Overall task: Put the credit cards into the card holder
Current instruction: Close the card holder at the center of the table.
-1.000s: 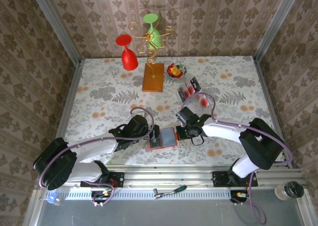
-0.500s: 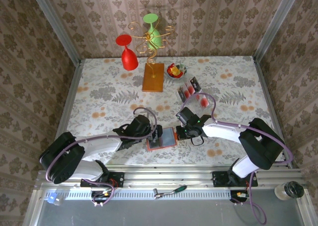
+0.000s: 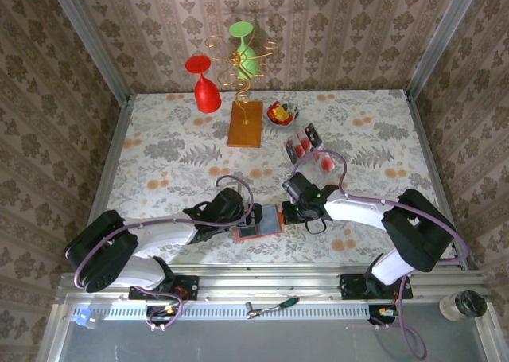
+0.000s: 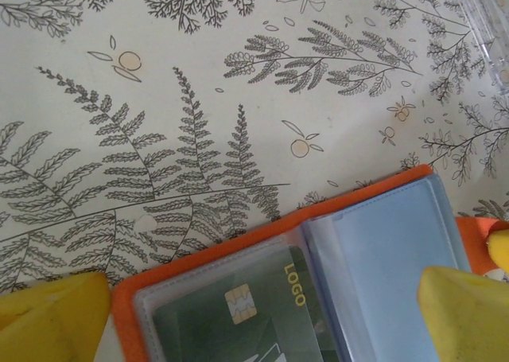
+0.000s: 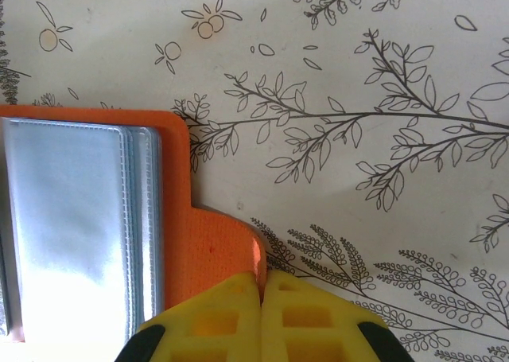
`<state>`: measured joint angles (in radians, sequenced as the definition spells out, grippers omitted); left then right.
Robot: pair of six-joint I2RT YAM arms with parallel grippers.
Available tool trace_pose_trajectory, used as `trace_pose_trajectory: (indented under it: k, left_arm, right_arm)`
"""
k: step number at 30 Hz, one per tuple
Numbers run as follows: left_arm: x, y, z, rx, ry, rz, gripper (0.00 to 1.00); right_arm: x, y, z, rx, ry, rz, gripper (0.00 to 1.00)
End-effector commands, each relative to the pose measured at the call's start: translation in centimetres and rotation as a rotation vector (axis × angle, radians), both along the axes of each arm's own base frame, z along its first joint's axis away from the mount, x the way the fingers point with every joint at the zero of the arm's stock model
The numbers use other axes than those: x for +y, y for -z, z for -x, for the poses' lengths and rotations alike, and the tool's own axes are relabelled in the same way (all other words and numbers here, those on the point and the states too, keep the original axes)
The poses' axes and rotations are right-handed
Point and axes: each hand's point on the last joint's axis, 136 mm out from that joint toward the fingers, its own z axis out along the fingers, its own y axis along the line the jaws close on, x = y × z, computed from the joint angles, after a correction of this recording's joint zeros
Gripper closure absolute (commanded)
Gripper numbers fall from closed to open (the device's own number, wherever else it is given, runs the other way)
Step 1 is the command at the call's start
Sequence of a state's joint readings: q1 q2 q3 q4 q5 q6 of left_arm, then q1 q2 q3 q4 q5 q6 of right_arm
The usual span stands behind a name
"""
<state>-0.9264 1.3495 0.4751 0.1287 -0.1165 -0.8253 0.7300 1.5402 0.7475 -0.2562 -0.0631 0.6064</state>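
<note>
The card holder (image 3: pixel 270 219) lies open near the table's front edge, orange with grey-blue clear sleeves. My left gripper (image 3: pixel 250 217) hangs open over its left half, one yellow finger (image 4: pixel 52 318) on each side of it. Between them a dark green credit card (image 4: pixel 238 314) with a chip and the word LOGO sits inside a clear sleeve of the card holder (image 4: pixel 390 243). My right gripper (image 5: pixel 262 290) is shut on the holder's orange tab (image 5: pixel 223 243) at its right edge. More credit cards (image 3: pixel 302 144) rest in a clear rack further back, and a pinkish card (image 3: pixel 326 161) lies beside it.
An orange-brown block (image 3: pixel 245 123) with a gold wire stand holds a red glass (image 3: pixel 205 91) and a green glass (image 3: pixel 243 52) at the back. A small bowl (image 3: pixel 281 112) of red and yellow pieces stands beside it. Side rails border the patterned table.
My left arm has slid right, bringing its open gripper over the left half of the card holder. The right gripper has stayed shut on the tab.
</note>
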Motion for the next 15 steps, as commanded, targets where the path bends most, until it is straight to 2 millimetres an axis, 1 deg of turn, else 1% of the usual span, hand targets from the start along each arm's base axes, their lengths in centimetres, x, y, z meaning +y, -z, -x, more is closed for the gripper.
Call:
trace_pose_trajectory:
  k: [1,9,13,15]
  left_arm:
    - [0.4,0.7,0.0,0.003,-0.028,-0.011,0.0]
    - [0.1,1.4,0.1,0.018,-0.019,-0.015,0.0]
    - [-0.4,1.2,0.0,0.018,-0.01,-0.001,0.0]
    - [-0.8,0.8,0.0,0.014,-0.002,0.012,0.0]
  right_arm:
    - [-0.2,0.6,0.5,0.028,0.011,-0.006,0.98]
    - [-0.1,0.6,0.4,0.029,0.011,-0.008,0.98]
    - [0.0,0.6,0.5,0.031,0.01,-0.009,0.98]
    - [0.0,0.6,0.4,0.032,0.012,-0.011,0.98]
